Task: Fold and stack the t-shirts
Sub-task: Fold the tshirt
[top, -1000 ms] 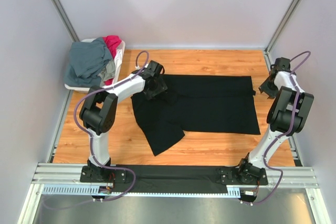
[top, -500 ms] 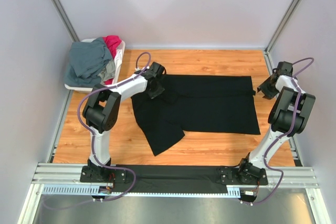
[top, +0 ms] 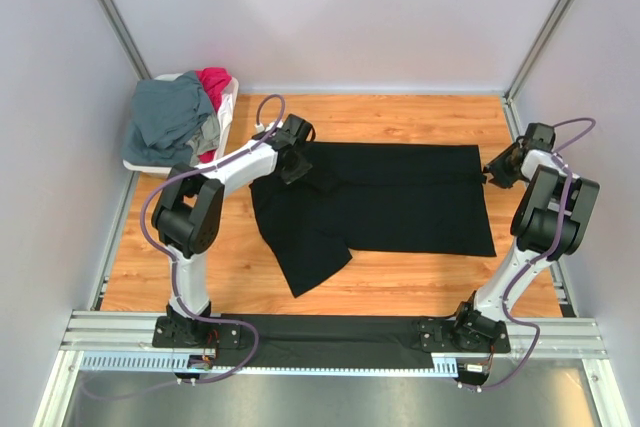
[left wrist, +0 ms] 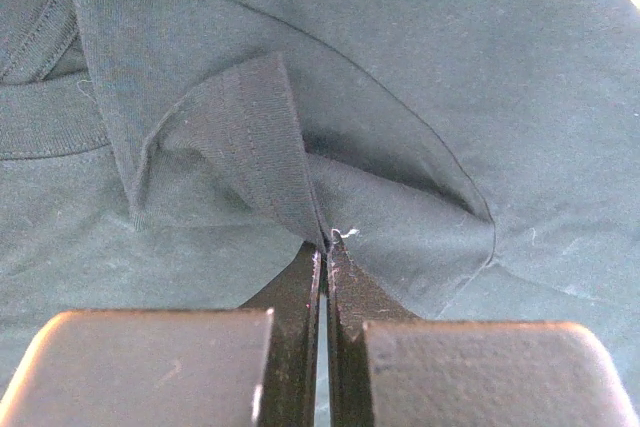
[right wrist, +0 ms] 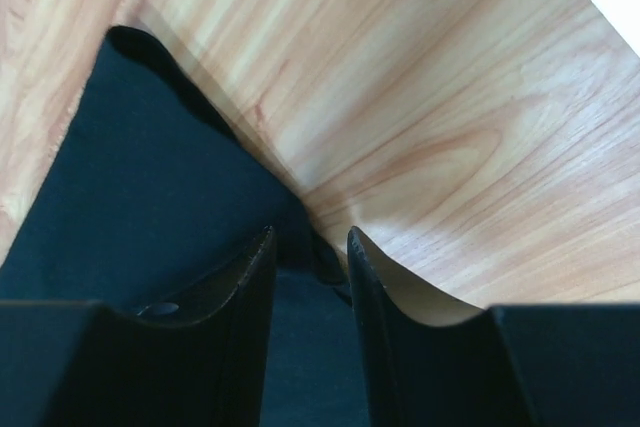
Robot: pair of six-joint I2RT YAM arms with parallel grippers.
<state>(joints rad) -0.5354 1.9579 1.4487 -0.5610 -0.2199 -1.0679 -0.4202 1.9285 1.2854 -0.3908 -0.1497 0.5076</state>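
Barely begun: my left gripper is clamped on the black shirt, spread right of the basket; my right gripper straddles its hem, jaws apart (grey shirt, red shirt lie in the basket, unfolded)

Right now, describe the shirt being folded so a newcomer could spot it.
On the wooden table between the arms, the black t-shirt lies spread out, the left gripper pinching a fold near its collar. Unlike the grey-blue shirt and magenta shirt bunched in the white basket at far left, it is black and laid flat.
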